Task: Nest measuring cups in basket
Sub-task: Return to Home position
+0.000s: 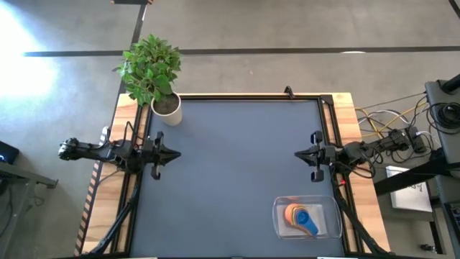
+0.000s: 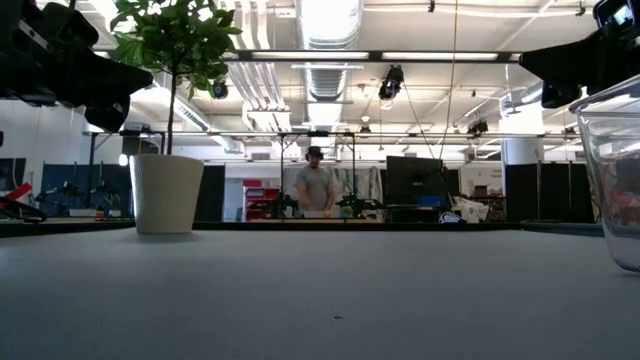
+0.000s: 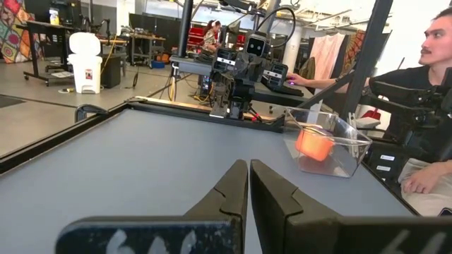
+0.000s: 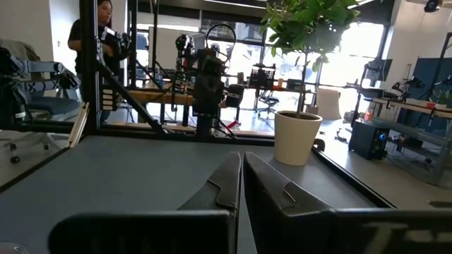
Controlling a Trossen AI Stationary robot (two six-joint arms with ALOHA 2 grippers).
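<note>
The clear basket (image 1: 307,217) rests flat on the table near its near right corner. Measuring cups (image 1: 300,216) sit nested inside it, orange under a blue one on top; the others are hidden. The left wrist view shows the basket (image 3: 326,144) with an orange cup (image 3: 313,143) in it; the low view shows the basket's wall (image 2: 612,185) at the right. My left gripper (image 1: 177,153) is shut and hovers at the table's left edge. My right gripper (image 1: 296,153) is shut and hovers at the right edge, beyond the basket. Neither touches anything.
A white pot with a green plant (image 1: 165,108) stands at the far left corner of the table. A raised black frame (image 1: 248,96) runs along the table's edges. People show in the room beyond the table, one seated close to the right side (image 3: 431,106).
</note>
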